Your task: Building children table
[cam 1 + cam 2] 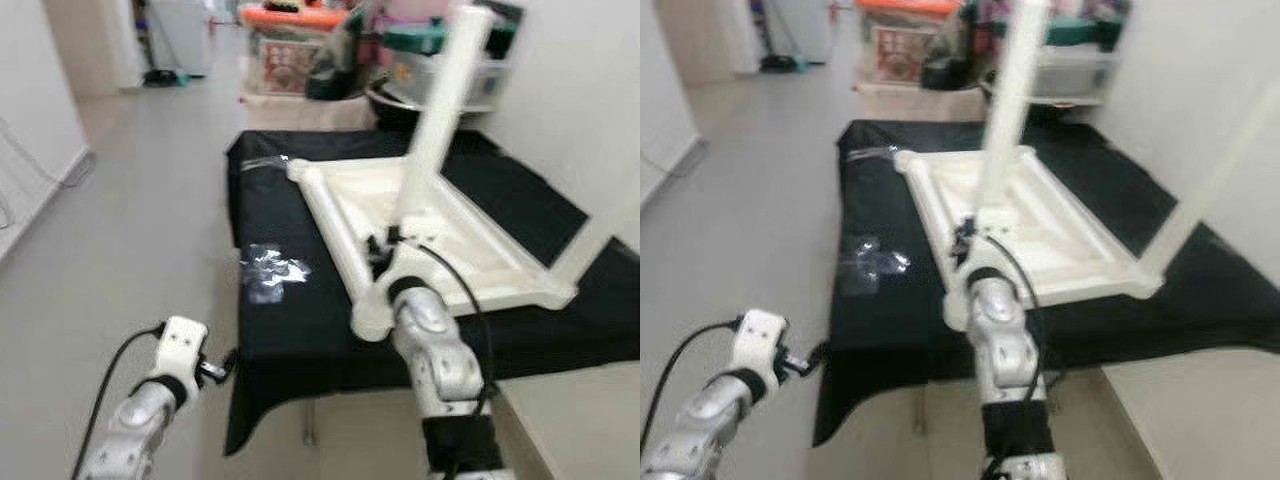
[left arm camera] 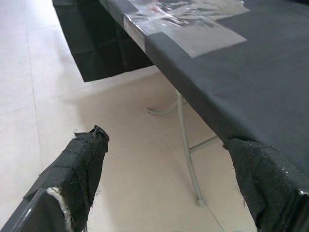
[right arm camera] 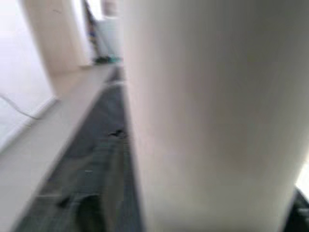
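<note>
Left eye view: one white children's table (image 1: 420, 235) lies upside down on the black-draped table (image 1: 280, 330), two legs raised. The right gripper (image 1: 385, 243) is at the nearer leg (image 1: 440, 110); whether it clamps, I cannot tell.

Left wrist view: the left gripper (image 2: 169, 179) hangs with fingers apart, empty, beside the near-left edge.

Right wrist view: one blurred white leg.

A black cloth (image 1: 300, 330) covers a folding table, strips of clear tape stuck down over its edge. Beyond the cloth's far end stand stacked storage bins (image 1: 295, 50).
</note>
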Robot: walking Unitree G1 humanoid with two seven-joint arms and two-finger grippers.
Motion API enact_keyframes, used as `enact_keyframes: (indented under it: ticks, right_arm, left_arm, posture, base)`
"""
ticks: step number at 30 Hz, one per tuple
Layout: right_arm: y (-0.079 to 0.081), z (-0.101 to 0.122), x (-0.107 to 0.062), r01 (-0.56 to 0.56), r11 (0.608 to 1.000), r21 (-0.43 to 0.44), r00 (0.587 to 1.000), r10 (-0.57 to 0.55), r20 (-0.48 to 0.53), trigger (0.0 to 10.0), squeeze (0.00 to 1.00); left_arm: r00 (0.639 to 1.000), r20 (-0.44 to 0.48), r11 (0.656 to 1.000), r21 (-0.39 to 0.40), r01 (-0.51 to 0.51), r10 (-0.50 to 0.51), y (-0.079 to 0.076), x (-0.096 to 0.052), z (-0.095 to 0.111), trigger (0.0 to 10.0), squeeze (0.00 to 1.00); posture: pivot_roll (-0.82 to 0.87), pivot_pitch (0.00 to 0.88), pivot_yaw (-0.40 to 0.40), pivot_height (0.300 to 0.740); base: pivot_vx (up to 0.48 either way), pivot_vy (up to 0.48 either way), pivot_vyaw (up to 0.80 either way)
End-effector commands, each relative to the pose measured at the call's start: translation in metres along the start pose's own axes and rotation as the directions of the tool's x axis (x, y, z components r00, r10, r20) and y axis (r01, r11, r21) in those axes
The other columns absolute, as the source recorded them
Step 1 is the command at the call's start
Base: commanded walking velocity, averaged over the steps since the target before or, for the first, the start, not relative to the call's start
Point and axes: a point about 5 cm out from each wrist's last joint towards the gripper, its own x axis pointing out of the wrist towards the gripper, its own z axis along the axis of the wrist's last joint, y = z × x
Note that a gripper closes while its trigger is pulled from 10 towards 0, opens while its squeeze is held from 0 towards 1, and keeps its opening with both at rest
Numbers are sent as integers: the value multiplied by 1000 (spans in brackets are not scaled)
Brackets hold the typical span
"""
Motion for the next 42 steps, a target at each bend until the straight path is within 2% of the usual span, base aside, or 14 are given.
enact_keyframes:
  ticks: [1,9,13,14,18,21,27,28,29,32,33,38,39,42]
  right_arm:
    - [21,15,5,-260,964,57,965,258,47,10000,0]
    - [20,20,8,-673,739,23,739,673,4,10000,0]
    - [31,1,9,-677,735,32,733,678,-59,10000,0]
    - [34,-9,16,-613,790,33,785,613,-93,0,0]
    - [29,-26,27,-435,900,2,886,429,-174,0,0]
    - [-9,-42,39,-22,998,-67,961,3,-277,0,0]
    - [-60,-28,9,450,890,-71,879,-456,-141,0,0]
    - [-52,-25,5,414,908,-55,898,-418,-135,2471,0]
    - [-35,-19,4,323,945,-56,939,-327,-104,10000,0]
    - [-23,-15,4,263,963,-62,960,-267,-79,10000,0]
    - [-11,-6,1,197,979,-61,980,-198,-20,10000,1000]
    - [8,8,6,9,996,-87,1000,-7,18,10000,1000]
    - [13,14,9,-88,994,-57,996,89,17,10000,0]
    - [15,27,9,-373,928,-2,928,373,15,10000,0]
  left_arm:
    - [1000,-1,1000,-4,27,-27,-5,3,0,10000,0]
    - [1000,-6,1000,-7,18,-18,-8,3,-3,10000,0]
    - [1000,1,1000,-13,15,-15,-10,4,-1,10000,0]
    - [1000,3,1000,-15,14,-14,-10,3,-1,10000,0]
    - [1000,3,1000,-14,9,-9,-8,1,-2,10000,0]
    - [1000,0,1000,-13,4,-4,-5,-1,-3,10000,0]
    - [1000,7,1000,-17,12,-12,-7,-1,-2,10000,0]
    - [1000,7,1000,-17,16,-16,-8,-1,-2,10000,0]
    - [1000,8,1000,-17,21,-21,-9,0,-2,10000,0]
    - [1000,9,1000,-17,23,-23,-9,1,-1,10000,0]
    - [1000,15,999,-18,27,-27,-10,2,1,10000,0]
    - [999,34,999,-20,33,-32,-9,2,6,10000,0]
    - [999,37,999,-20,34,-33,-8,2,7,10000,0]
    - [999,44,999,-21,33,-32,-8,0,7,10000,0]
  posture:
    - [39,0,-86,740]
    - [57,0,-112,740]
    - [67,0,-118,740]
    - [71,0,-120,740]
    - [74,0,-121,740]
    - [73,0,-120,740]
    - [46,0,-103,740]
    - [46,0,-103,740]
    - [37,0,-96,740]
    - [37,0,-96,740]
    - [33,0,-93,740]
    - [40,0,-97,740]
    - [41,0,-97,740]
    - [48,0,-104,740]
  base:
    - [0,0,0]
    - [0,0,0]
    - [0,0,0]
    - [0,0,0]
    - [0,0,0]
    - [0,0,0]
    - [0,0,0]
    - [0,0,0]
    - [0,0,0]
    - [0,0,0]
    - [0,0,0]
    - [0,0,0]
    - [0,0,0]
    - [0,0,0]
